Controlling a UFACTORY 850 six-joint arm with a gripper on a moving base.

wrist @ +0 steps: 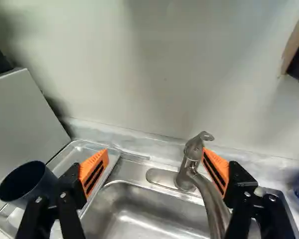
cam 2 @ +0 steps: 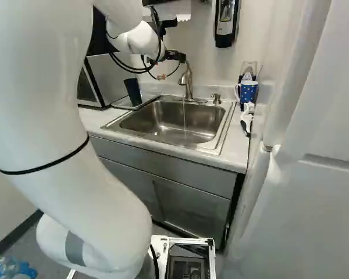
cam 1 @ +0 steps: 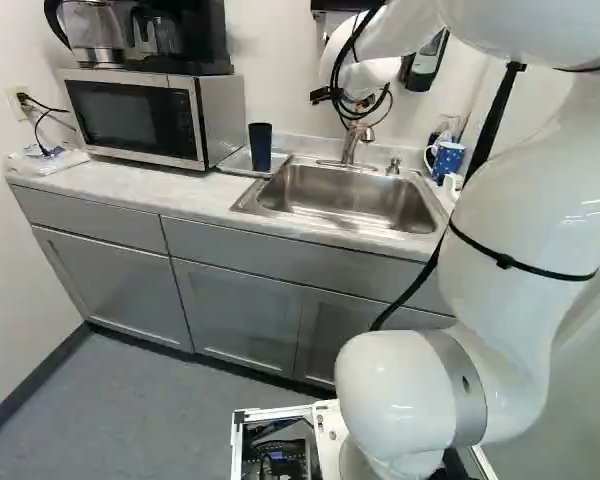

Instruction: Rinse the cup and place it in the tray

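Above the sink [cam 2: 134, 119], your fingers [wrist: 93, 172] stand apart; water [cam 2: 184, 119] seems to be running. Clear the faucet [wrist: 192, 159] squarely before swinging toward the cup [cam 1: 260, 147].

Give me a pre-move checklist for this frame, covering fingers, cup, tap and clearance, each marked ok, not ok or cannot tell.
1. Fingers open, holding nothing: ok.
2. Cup upright in the tray: ok.
3. Water off: not ok; a thin stream falls from the faucet into the sink.
4. Cup rinsed: cannot tell.
5. Clearance from the faucet: cannot tell; one finger overlaps its handle in the wrist view, contact unclear.
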